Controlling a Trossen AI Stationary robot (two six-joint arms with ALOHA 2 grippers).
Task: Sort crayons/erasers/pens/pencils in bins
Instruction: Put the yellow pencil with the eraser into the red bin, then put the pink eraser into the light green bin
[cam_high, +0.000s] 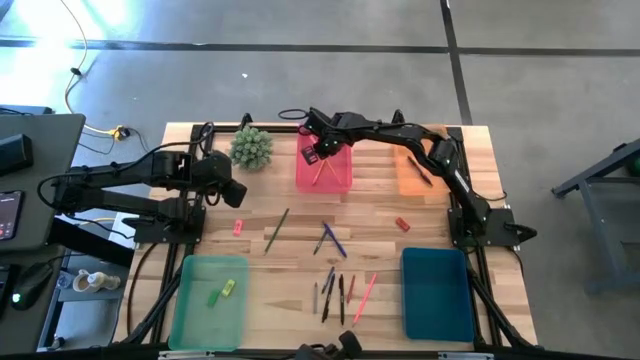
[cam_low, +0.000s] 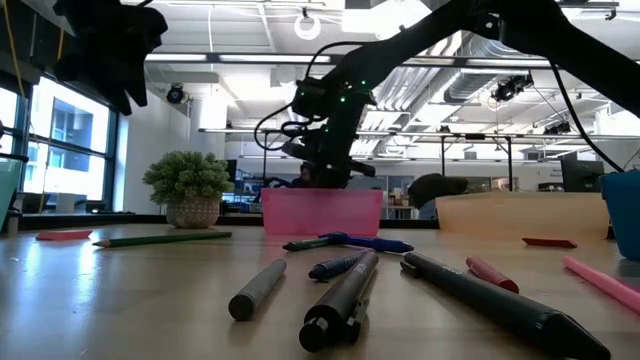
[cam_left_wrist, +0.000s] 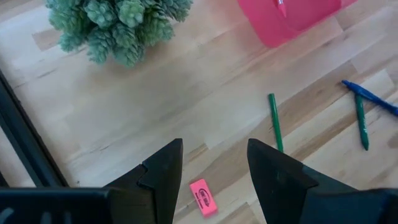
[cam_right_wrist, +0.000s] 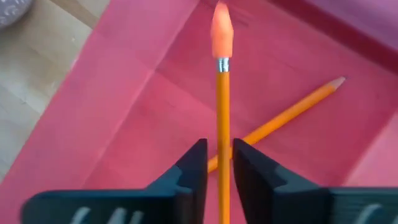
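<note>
My right gripper (cam_high: 318, 152) hangs over the pink bin (cam_high: 342, 181), its fingers slightly open. An orange pencil (cam_right_wrist: 222, 99) with a pink eraser tip lies between them, in the bin. A second orange pencil (cam_right_wrist: 292, 115) lies on the bin's floor. My left gripper (cam_high: 235, 192) waits open above the table's left side, over a pink eraser (cam_left_wrist: 203, 197). A dark green pencil (cam_high: 277, 230) lies on the wood. A yellow-green eraser (cam_high: 222, 292) lies in the light green bin (cam_high: 195, 320). My right gripper (cam_right_wrist: 219, 155) has a finger on each side of the orange pencil's shaft (cam_right_wrist: 222, 134), coming from above and slanting down. A narrow gap shows on either side of the shaft. I cannot tell whether a finger touches it.
The orange bin (cam_high: 412, 180) holds a dark pen; the teal bin (cam_high: 437, 292) sits near right. A potted plant (cam_high: 251, 147) stands beside the pink bin. Several pens and crayons (cam_high: 335, 290) lie mid-table, and a red eraser (cam_high: 402, 224) at the right.
</note>
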